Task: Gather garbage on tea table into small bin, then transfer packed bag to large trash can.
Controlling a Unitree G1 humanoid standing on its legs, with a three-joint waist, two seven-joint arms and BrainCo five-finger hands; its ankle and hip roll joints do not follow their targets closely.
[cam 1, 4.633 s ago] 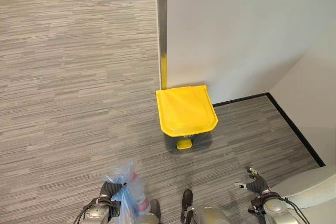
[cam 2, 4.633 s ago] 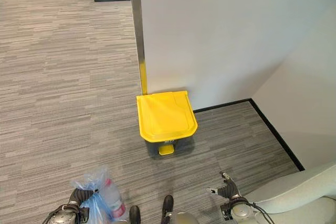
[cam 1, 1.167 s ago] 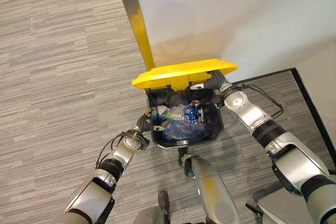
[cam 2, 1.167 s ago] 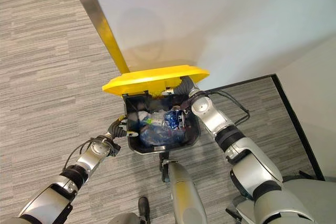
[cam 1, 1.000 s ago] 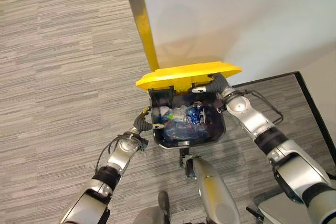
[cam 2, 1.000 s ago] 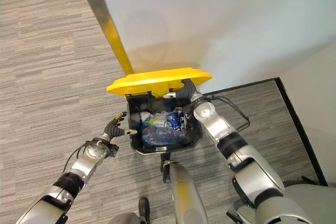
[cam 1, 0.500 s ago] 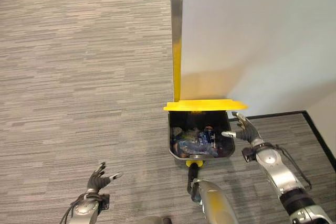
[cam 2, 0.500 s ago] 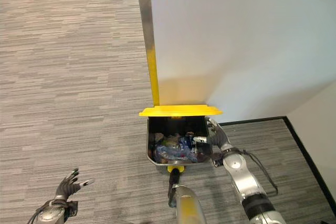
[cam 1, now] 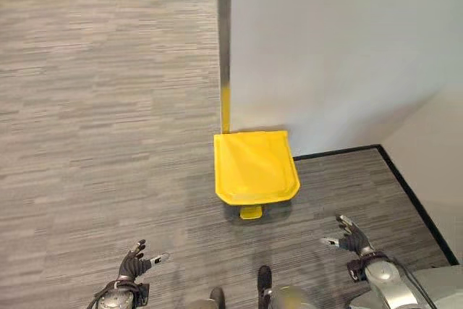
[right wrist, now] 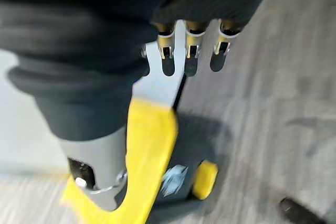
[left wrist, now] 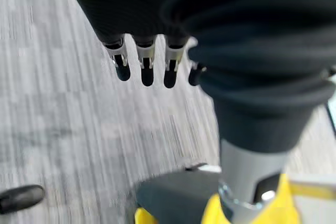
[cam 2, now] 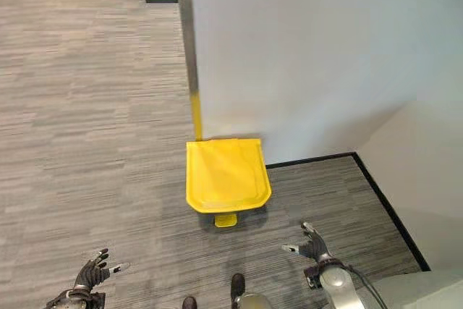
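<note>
At the lower left of the frame the left hand [cam 1: 134,263] hangs over the carpet floor [cam 1: 94,142], fingers spread, holding nothing. At centre, the large trash can [cam 1: 255,165] stands against the wall [cam 1: 325,48], yellow lid closed. At lower right, the right hand [cam 1: 349,237] is likewise spread and empty.

Grey striped carpet floor [cam 1: 101,142], pale wall [cam 1: 325,48] with black skirting [cam 1: 409,189], metal corner post [cam 1: 223,34]

One large trash can [cam 1: 255,165], lid shut; two hands, left hand [cam 1: 132,264] and right hand [cam 1: 351,237].
</note>
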